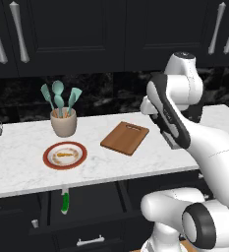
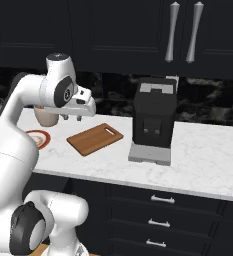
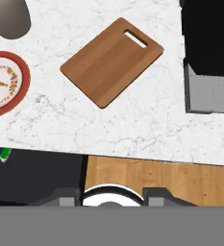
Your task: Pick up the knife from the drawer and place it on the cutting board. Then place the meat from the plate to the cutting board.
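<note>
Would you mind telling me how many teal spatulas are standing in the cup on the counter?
2, both upright in the beige cup left of the cutting board: left spatula, right spatula. Others may be hidden behind.

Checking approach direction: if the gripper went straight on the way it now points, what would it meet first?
It points down. Going by the hand view's centre, probably bare counter just past the board's near corner, nearer than the drawer. Depth is unclear; nothing is between.

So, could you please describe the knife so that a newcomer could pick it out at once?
Find the white marble counter and look below its front edge into the open black drawer. The knife lies there, below the red-rimmed plate. Its bright green handle sets it apart from the teal spatulas standing in the beige cup.
</note>
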### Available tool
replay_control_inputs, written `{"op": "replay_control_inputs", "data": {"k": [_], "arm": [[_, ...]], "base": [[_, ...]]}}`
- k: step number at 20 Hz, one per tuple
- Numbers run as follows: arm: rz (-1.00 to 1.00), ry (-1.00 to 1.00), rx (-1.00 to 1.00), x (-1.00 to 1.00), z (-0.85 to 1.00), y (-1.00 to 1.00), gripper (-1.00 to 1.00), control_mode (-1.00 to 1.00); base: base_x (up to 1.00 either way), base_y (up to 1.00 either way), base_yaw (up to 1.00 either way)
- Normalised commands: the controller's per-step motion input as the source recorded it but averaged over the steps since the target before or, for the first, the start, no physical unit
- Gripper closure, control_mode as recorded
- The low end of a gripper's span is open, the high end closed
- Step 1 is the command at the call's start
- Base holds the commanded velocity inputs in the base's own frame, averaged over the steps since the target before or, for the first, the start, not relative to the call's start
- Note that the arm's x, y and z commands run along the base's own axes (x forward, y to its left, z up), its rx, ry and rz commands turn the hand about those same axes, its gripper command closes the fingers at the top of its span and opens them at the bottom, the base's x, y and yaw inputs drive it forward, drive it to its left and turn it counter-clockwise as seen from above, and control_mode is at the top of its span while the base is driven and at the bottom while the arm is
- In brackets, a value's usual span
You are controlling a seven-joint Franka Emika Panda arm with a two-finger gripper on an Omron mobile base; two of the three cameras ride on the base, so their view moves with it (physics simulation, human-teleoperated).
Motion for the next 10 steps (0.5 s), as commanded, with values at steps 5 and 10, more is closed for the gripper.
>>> {"op": "replay_control_inputs", "data": {"k": [5, 10], "arm": [[0.03, 0.03, 0.02, 0.00, -0.06, 0.13, -1.00, -1.00], [0.21, 0.06, 0.02, -0.08, -0.41, 0.51, -1.00, -1.00]], "base": [[0.00, 0.00, 0.00], [0.00, 0.00, 0.00]]}}
